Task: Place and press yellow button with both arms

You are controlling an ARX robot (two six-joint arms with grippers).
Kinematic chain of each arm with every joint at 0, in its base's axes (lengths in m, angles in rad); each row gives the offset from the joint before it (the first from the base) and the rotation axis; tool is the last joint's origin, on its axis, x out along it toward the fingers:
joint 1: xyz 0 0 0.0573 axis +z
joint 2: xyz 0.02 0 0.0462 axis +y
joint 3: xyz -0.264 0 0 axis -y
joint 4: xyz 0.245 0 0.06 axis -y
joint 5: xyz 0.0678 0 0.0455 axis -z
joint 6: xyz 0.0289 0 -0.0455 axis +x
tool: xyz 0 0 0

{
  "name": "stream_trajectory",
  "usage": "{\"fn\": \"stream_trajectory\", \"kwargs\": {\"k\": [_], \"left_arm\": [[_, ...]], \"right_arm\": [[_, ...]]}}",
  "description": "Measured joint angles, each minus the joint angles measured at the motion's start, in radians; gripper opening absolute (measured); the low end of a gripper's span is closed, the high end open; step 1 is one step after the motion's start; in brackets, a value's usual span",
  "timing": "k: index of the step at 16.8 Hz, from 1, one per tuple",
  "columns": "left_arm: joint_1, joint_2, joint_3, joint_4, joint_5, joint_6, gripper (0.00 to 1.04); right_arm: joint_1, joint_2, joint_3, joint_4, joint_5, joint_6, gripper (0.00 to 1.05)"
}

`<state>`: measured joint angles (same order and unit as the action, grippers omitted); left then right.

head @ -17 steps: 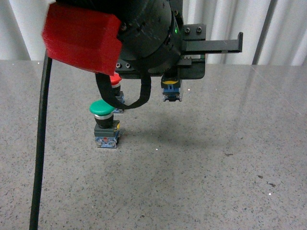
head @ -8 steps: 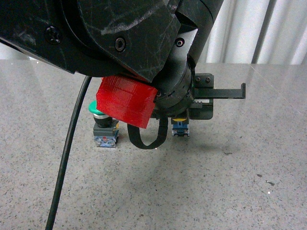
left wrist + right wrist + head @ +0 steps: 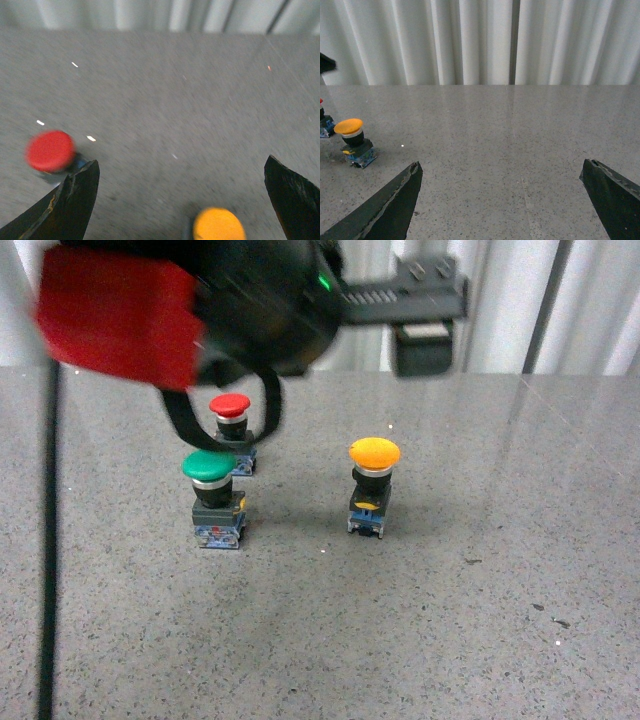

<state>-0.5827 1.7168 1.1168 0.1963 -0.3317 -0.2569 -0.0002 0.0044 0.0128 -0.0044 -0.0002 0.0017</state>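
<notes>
Two grippers, both spread wide and empty: the left gripper (image 3: 181, 160) hangs above the yellow button (image 3: 374, 485), which stands upright on the table (image 3: 480, 640) beneath its finger gap. The right gripper (image 3: 502, 162) sits well apart from it.

Push buttons: 3. One green button (image 3: 214, 500), one red button (image 3: 231, 418) just behind the green button, one yellow button (image 3: 374, 485) to the right of the green button, apart from it. Arms in front view: 1, the left arm (image 3: 250, 300), blurred, above the green button, with 1 red block (image 3: 115, 325). Black cable (image 3: 48, 540): 1, left of the green button. Grippers: 2, left gripper (image 3: 181, 160) and right gripper (image 3: 501, 163), both spread wide.
</notes>
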Motion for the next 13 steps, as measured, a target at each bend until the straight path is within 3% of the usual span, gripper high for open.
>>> {"fn": "stream_trajectory", "kwargs": {"k": [3,10,13], "left_arm": [[0.110,-0.158,-0.101,0.063,-0.036,0.095,0.98],[0.177,-0.323,-0.222,0.166,-0.054,0.211,0.97],[0.216,-0.425,-0.309,0.259,-0.023,0.223,0.87]], "right_arm": [[0.000,0.000,0.000,0.000,0.000,0.000,0.98],[0.000,0.000,0.000,0.000,0.000,0.000,0.98],[0.000,0.000,0.000,0.000,0.000,0.000,0.98]]}}
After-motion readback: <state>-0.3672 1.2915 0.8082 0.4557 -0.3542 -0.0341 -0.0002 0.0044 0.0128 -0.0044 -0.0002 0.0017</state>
